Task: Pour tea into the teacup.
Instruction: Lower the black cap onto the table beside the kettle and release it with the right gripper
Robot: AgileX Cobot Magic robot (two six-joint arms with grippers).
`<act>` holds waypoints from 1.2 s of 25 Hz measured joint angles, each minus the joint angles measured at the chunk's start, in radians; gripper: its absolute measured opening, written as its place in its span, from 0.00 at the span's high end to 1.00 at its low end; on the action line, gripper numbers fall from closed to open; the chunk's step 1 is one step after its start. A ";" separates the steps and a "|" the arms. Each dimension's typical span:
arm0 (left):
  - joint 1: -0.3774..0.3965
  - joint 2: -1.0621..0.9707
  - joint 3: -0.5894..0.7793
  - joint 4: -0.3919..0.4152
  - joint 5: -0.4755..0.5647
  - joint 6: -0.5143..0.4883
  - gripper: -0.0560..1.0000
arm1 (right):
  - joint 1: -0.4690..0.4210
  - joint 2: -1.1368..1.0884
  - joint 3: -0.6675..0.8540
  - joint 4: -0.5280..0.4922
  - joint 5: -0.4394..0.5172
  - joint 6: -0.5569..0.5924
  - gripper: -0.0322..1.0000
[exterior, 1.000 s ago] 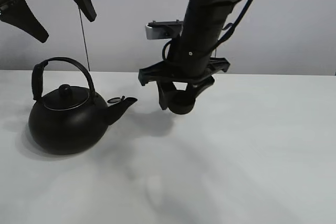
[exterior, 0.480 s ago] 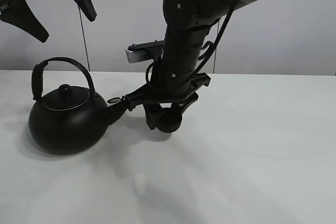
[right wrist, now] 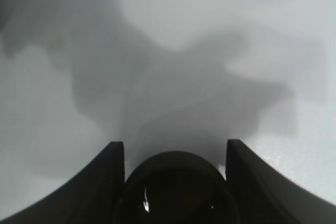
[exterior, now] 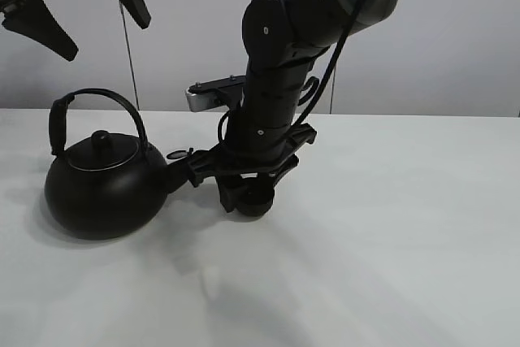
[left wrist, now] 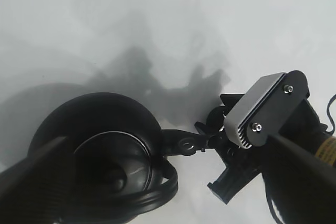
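- holding the teacup [exterior: 250, 201] in the closed right gripper [exterior: 249, 194], low, just off the kettle [exterior: 101, 193] spout [exterior: 185, 166] tip.
- hovering the left gripper [exterior: 106, 42] wide open, empty, with the handle [exterior: 122, 103] straight below it.

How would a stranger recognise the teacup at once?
Start at the big black kettle on the white table. Just right of its spout, the right hand grips the teacup. It is small, black, handleless and bowl-shaped, unlike the kettle.
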 joint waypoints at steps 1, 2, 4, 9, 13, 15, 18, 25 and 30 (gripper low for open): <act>0.000 0.000 0.000 0.000 0.000 0.000 0.29 | 0.000 0.000 0.000 -0.004 -0.002 0.000 0.60; 0.000 0.000 0.000 0.000 0.000 0.000 0.29 | 0.000 0.000 0.000 -0.006 -0.004 0.000 0.60; 0.000 0.000 0.000 0.000 0.000 0.000 0.29 | 0.000 0.000 0.000 -0.010 -0.011 0.000 0.60; 0.000 0.000 0.000 0.000 0.000 0.000 0.29 | 0.000 0.000 0.000 -0.010 -0.017 0.000 0.60; 0.000 0.000 0.000 0.000 -0.001 0.000 0.29 | 0.000 0.000 0.000 -0.010 -0.017 0.000 0.60; 0.000 0.000 0.000 0.000 -0.001 0.000 0.29 | 0.000 0.000 0.000 -0.010 -0.017 0.000 0.60; 0.000 0.000 0.000 0.000 -0.001 0.000 0.29 | 0.000 0.000 0.000 -0.010 -0.017 0.000 0.58; 0.000 0.000 0.000 0.000 -0.001 0.000 0.29 | 0.000 0.000 0.000 -0.010 -0.017 0.000 0.54; 0.000 0.000 0.000 0.000 -0.002 0.000 0.29 | 0.000 -0.012 0.000 0.000 0.014 0.000 0.35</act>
